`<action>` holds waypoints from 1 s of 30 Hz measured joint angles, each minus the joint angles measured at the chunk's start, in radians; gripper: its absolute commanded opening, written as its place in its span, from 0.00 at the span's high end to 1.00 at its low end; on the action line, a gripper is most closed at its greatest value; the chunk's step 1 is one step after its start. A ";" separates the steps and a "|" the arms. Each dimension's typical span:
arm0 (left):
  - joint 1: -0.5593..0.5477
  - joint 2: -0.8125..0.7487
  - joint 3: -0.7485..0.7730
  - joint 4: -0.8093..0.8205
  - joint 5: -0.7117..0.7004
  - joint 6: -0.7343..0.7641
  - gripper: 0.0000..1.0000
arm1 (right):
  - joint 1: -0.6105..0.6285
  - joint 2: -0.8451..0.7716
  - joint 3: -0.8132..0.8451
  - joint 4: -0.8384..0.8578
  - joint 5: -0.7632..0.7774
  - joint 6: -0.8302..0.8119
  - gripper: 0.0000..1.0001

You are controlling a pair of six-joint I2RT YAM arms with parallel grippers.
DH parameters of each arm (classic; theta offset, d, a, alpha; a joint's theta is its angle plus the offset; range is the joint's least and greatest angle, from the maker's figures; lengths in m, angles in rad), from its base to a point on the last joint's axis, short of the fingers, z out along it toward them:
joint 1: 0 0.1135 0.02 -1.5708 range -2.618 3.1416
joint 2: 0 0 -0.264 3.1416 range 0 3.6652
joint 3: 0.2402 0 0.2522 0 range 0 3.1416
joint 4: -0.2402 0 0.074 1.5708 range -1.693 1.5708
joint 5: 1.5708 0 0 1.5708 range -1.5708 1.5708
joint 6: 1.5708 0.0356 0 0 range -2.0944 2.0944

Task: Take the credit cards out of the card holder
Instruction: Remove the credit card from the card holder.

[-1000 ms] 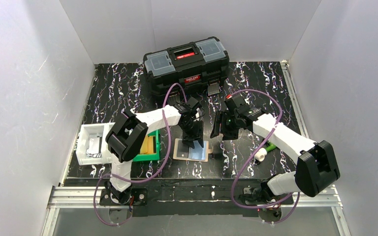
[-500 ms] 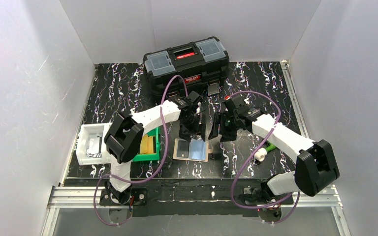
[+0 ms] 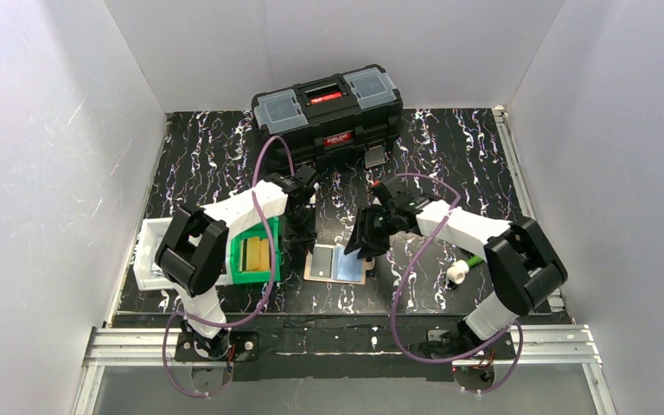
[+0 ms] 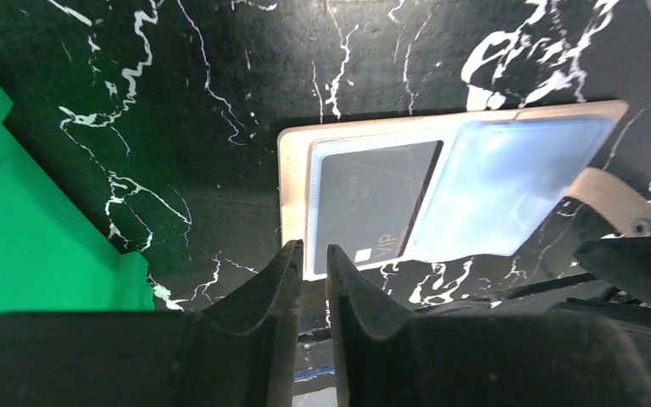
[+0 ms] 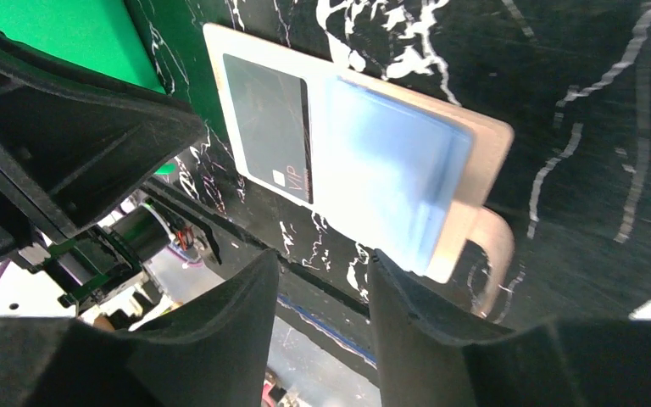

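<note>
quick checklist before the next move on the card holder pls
1. Card holder lying open: ok.
2. Light blue card and dark card exposed in their pockets: ok.
3. Left gripper empty, jaws almost closed: ok.
4. Right gripper empty, jaws apart: ok.
5. Card holder pinned down for the pull: cannot tell.

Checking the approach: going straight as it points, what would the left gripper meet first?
Likely the card holder, at its near edge beside the dark card; the left gripper sits just short of it, though height is unclear.
</note>
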 measured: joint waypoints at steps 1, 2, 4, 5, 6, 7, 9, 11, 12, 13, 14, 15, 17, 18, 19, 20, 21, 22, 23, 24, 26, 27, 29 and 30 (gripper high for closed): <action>0.000 0.000 -0.014 0.002 0.001 0.004 0.88 | 0.011 0.020 0.000 0.018 -0.010 0.009 0.52; 0.000 0.000 -0.023 0.005 0.003 0.007 0.90 | 0.019 0.038 0.001 0.032 -0.020 0.018 0.53; 0.000 0.000 -0.032 0.010 0.006 0.011 0.94 | 0.036 0.073 0.004 0.057 -0.039 0.036 0.55; 0.000 0.000 -0.035 0.015 0.008 0.013 0.95 | 0.041 0.088 0.007 0.068 -0.046 0.041 0.56; 0.000 0.000 -0.037 0.021 0.009 0.014 0.95 | 0.046 0.103 0.011 0.077 -0.053 0.048 0.56; 0.000 0.000 -0.037 0.023 0.010 0.015 0.96 | 0.049 0.116 0.014 0.086 -0.060 0.056 0.57; 0.000 0.000 -0.039 0.035 0.012 0.015 0.98 | 0.052 0.137 0.024 0.101 -0.069 0.064 0.58; 0.000 0.000 -0.045 0.047 0.013 0.014 0.99 | 0.053 0.153 0.032 0.114 -0.076 0.069 0.59; 0.000 0.001 -0.051 0.054 0.014 0.014 0.99 | 0.053 0.158 0.035 0.118 -0.080 0.073 0.59; 0.000 0.001 -0.057 0.058 0.014 0.014 1.00 | 0.054 0.162 0.038 0.122 -0.084 0.076 0.59; 0.000 0.002 -0.066 0.062 0.015 0.014 1.00 | 0.054 0.167 0.043 0.124 -0.089 0.078 0.60; 0.000 0.005 -0.073 0.064 0.015 0.013 1.00 | 0.055 0.171 0.048 0.127 -0.093 0.081 0.60; 0.000 0.015 -0.085 0.072 0.015 0.013 1.00 | 0.058 0.184 0.056 0.137 -0.099 0.084 0.60; 0.000 0.021 -0.090 0.075 0.015 0.012 1.00 | 0.059 0.192 0.060 0.145 -0.101 0.085 0.60; 0.000 0.027 -0.094 0.077 0.015 0.011 1.00 | 0.060 0.200 0.063 0.149 -0.104 0.085 0.60; 0.000 0.031 -0.097 0.081 0.015 0.010 1.00 | 0.061 0.206 0.063 0.154 -0.105 0.087 0.60; 0.000 0.033 -0.100 0.086 0.016 0.010 1.00 | 0.063 0.214 0.064 0.157 -0.108 0.088 0.60; 0.000 0.032 -0.101 0.088 0.018 0.010 1.00 | 0.065 0.220 0.064 0.159 -0.109 0.089 0.61; 0.001 0.032 -0.101 0.089 0.020 0.010 1.00 | 0.066 0.226 0.064 0.161 -0.112 0.089 0.60; 0.001 0.032 -0.101 0.089 0.022 0.010 1.00 | 0.067 0.232 0.064 0.164 -0.115 0.090 0.60; 0.002 0.032 -0.101 0.090 0.024 0.010 1.00 | 0.069 0.241 0.064 0.169 -0.120 0.091 0.60; 0.002 0.032 -0.101 0.090 0.024 0.010 1.00 | 0.070 0.245 0.064 0.171 -0.121 0.091 0.60; 0.002 0.033 -0.101 0.091 0.025 0.008 1.00 | 0.071 0.254 0.066 0.174 -0.123 0.091 0.60; 0.002 0.033 -0.101 0.091 0.026 0.006 1.00 | 0.071 0.261 0.068 0.175 -0.124 0.091 0.61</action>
